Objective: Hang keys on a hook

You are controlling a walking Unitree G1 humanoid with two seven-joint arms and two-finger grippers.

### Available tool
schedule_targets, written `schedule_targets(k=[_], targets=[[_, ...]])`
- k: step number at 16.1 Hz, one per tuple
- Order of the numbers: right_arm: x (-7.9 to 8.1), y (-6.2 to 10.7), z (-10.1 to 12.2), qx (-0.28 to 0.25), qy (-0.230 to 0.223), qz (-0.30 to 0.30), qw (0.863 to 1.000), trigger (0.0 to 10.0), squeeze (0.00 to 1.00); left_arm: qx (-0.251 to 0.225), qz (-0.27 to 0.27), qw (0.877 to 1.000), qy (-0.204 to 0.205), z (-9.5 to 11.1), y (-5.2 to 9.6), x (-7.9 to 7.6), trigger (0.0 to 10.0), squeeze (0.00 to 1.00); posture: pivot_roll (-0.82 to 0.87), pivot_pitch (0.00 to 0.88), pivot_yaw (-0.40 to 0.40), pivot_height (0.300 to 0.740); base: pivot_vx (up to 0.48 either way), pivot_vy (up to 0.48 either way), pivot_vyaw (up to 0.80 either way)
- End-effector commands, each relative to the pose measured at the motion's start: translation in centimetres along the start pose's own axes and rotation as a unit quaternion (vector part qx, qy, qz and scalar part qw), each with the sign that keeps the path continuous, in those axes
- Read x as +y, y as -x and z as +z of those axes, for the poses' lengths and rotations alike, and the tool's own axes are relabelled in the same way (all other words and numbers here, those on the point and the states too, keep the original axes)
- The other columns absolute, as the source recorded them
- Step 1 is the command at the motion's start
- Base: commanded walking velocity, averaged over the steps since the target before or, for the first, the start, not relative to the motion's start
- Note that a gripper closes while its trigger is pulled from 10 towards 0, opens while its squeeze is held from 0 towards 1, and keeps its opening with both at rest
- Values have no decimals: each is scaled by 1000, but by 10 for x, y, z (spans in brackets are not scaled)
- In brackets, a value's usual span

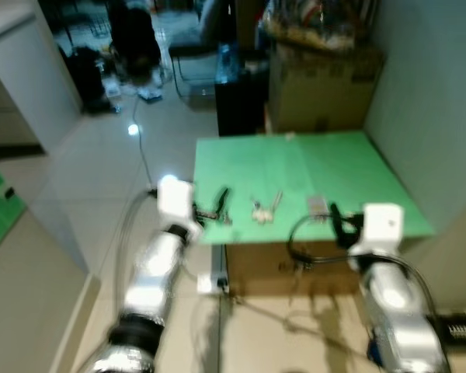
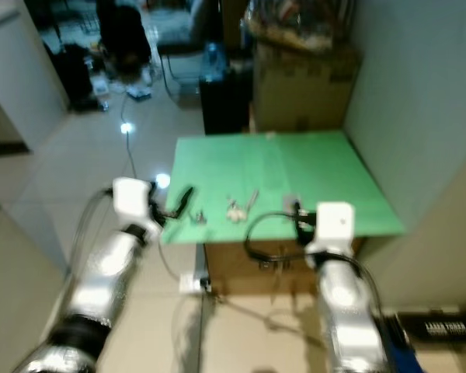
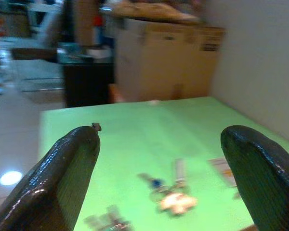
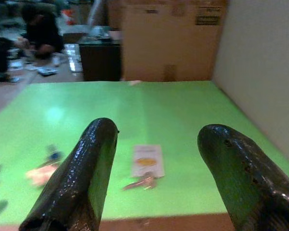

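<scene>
Both black two-fingered grippers, left (image 1: 221, 203) and right (image 1: 335, 215), hover wide open over the green tabletop's (image 1: 326, 167) near edge, pointing level, too high to grasp the small metal key bunch (image 1: 264, 210).

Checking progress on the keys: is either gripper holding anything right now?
Nothing held. Left gripper and right gripper are open above the green table; keys lie there.

You've got a matt green tabletop (image 1: 318, 167), glossy black gripper fingers (image 4: 82, 178), and a plain cardboard box (image 1: 322, 85) behind the tabletop.
</scene>
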State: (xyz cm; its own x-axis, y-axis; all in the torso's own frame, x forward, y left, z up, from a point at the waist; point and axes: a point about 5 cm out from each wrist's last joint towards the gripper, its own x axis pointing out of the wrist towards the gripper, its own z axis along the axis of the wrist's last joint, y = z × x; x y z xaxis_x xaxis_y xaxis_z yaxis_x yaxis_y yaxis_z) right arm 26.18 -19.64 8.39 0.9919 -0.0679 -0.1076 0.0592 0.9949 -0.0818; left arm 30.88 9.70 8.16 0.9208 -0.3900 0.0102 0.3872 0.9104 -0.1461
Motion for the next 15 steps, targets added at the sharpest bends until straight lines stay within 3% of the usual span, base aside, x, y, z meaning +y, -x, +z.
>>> schedule_targets(k=[1, 7, 8, 9, 11, 13, 15], targets=[[5, -1, 3, -4, -2, 5, 1000, 10000, 0, 0, 18, 1000, 3, 4, 3, 13, 10000, 0, -122, 0, 55, 732, 469, 0, 0], [7, 4, -2, 9, 1, 27, 1000, 10000, 0, 9, 14, 1000, 4, 2, 5, 11, 10000, 0, -124, 0, 56, 732, 469, 0, 0], [9, 8, -7, 22, 0, 46, 999, 10000, 0, 23, 13, 1000, 8, -2, 4, 10, 10000, 0, -125, 0, 56, 732, 0, 0, 0], [9, 16, -14, 34, 0, 61, 998, 10000, 0, 48, 25, 998, -15, -6, 3, 13, 10000, 0, -126, 0, 55, 732, 0, 0, 0], [8, 24, -20, 48, 5, 72, 996, 10000, 0, 44, 18, 999, -8, -5, 1, 14, 10000, 0, -127, 0, 53, 732, 0, 0, 0], [9, 44, -26, 59, 11, 96, 994, 10000, 0, 81, 19, 996, -14, -11, -8, 17, 10000, 0, -152, 0, 74, 732, 0, 0, 0], [19, 59, -31, 74, 29, 146, 986, 10000, 0, 135, -3, 991, 9, -25, -12, 12, 10000, 0, -172, 61, 94, 732, 0, 0, 0]])
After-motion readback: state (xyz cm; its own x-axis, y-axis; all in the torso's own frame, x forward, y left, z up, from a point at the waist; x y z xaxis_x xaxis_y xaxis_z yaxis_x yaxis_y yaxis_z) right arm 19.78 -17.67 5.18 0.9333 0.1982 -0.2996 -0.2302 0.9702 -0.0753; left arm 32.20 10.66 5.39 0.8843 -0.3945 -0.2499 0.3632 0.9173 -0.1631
